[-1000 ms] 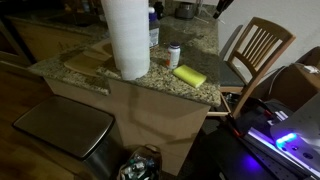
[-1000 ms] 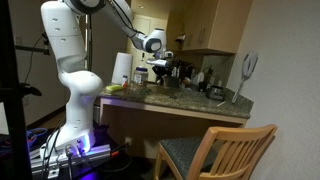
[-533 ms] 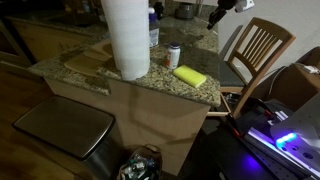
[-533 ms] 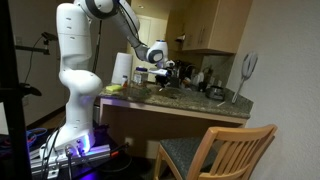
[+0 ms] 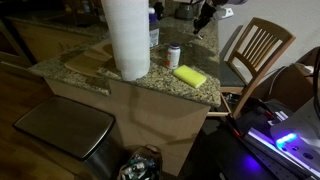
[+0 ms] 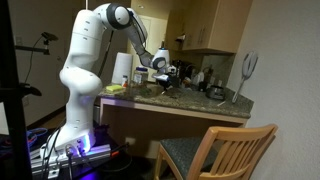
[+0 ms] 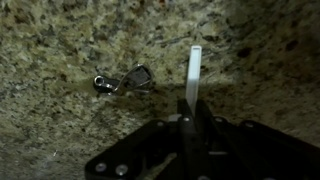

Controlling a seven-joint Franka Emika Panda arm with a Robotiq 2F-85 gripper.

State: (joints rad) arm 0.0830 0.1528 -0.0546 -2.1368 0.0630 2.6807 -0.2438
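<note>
In both exterior views the gripper (image 5: 203,18) hangs over the counter (image 5: 160,85). Wrist view: jaws clamped on a thin white stick (image 7: 194,70), with what looks like a keyring (image 7: 120,80) nearby. Light, slippery, probably bendy; it's pinched at its end.

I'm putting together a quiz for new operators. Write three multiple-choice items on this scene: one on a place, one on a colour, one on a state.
1. Where does the yellow sponge lie?
A. on the granite counter, beside the small bottle
B. in a bowl
C. on a shelf

2. What colour is the thin stick in the gripper?
A. red
B. white
C. green

3. How does the gripper stand?
A. wide open
B. shut on the thin stick
C. out of every view

Answers:
1. A: an exterior view shows it on the stone next to the bottle.
2. B: in the wrist view it shows white against the speckled granite.
3. B: in the wrist view the stick rises from between the closed fingers.
</note>
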